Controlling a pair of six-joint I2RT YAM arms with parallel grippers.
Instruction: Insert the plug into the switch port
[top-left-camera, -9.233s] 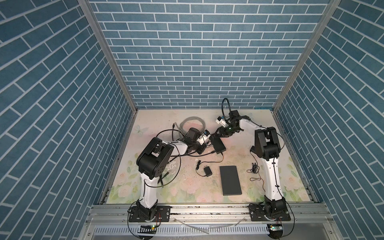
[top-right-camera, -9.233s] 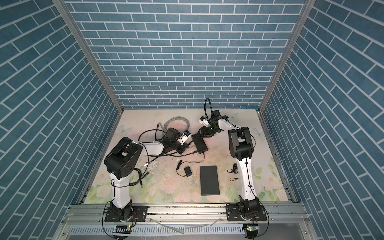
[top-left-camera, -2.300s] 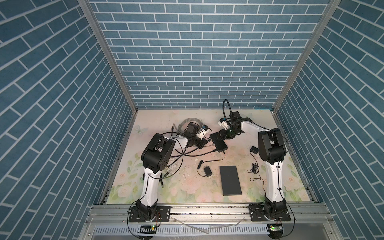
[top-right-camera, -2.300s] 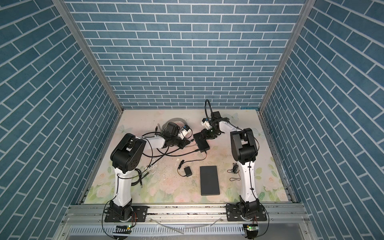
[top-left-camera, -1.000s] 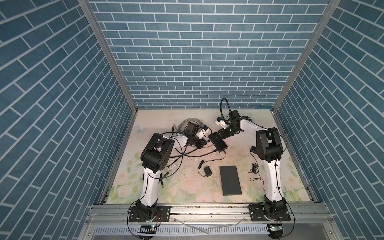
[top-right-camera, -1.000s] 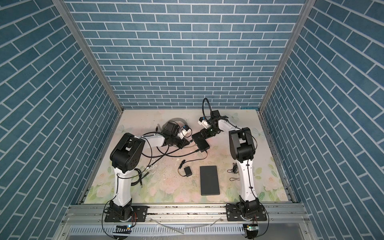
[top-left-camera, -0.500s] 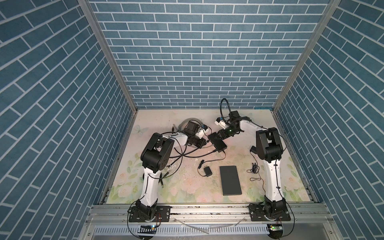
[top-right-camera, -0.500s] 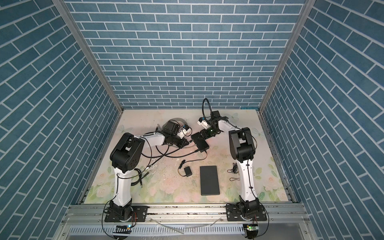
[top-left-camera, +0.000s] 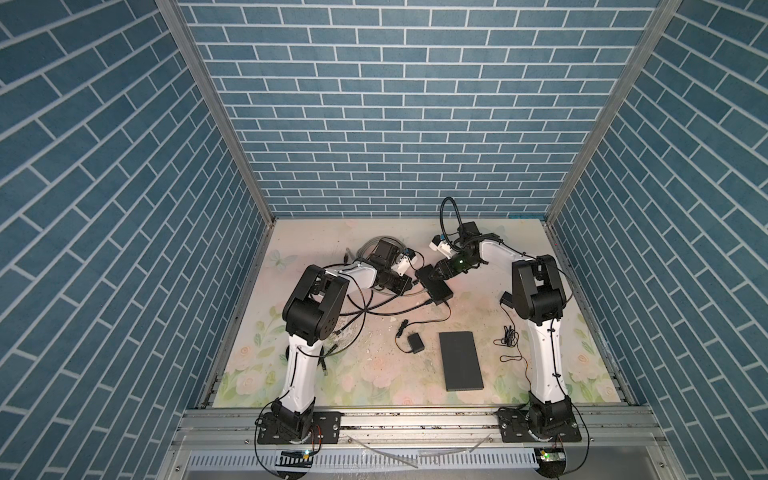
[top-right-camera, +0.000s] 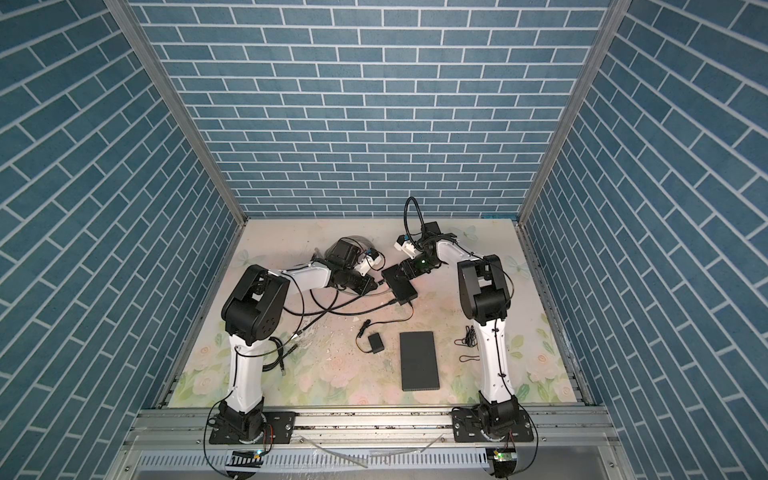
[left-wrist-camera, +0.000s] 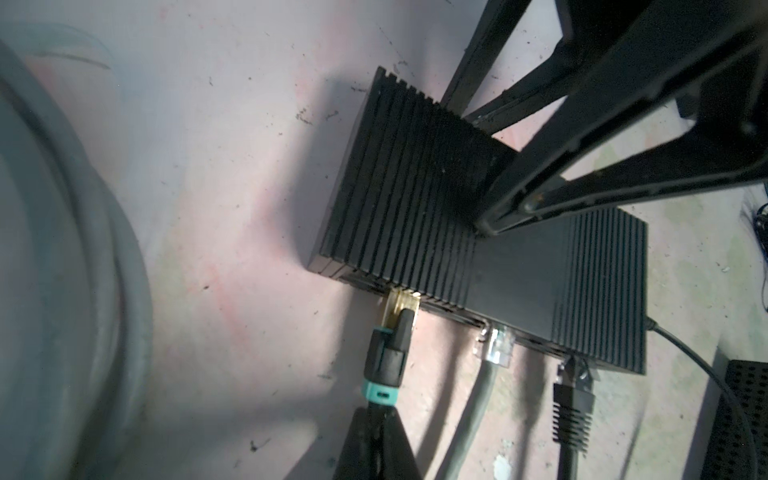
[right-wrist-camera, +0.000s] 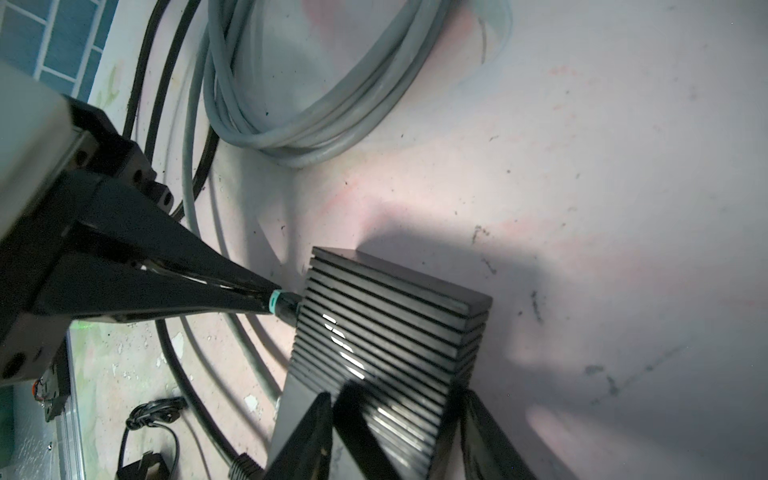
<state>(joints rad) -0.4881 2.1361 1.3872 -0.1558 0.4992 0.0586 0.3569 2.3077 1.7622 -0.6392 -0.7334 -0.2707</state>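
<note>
1. The switch was a black ribbed box that lay flat on the counter. One gripper worked at its port face and the other at its opposite side.
2. The left gripper was closed on the plug. It pinched the plug just behind the teal ring, on the end far from the switch.
3. The plug pointed straight at the port face. Its golden tip was at the mouth of the end port and seemed to be partly inside (how deep, the pictures did not show).
4. The right gripper stood over the switch with its jaws partly apart. One finger was on the ribbed top and the other was by the back edge, opposite the ports. I judged that it steadied the switch against the push, but I could not tell whether it really squeezed it.
5. A grey cable and a black cable were already seated in the same face of the switch, beside the plug.
6. In my judgement, the pick-up and the alignment were done and the entry had begun. What was left was the last push until the latch caught. After that, both grippers had to let go of the plug and the switch.
</note>
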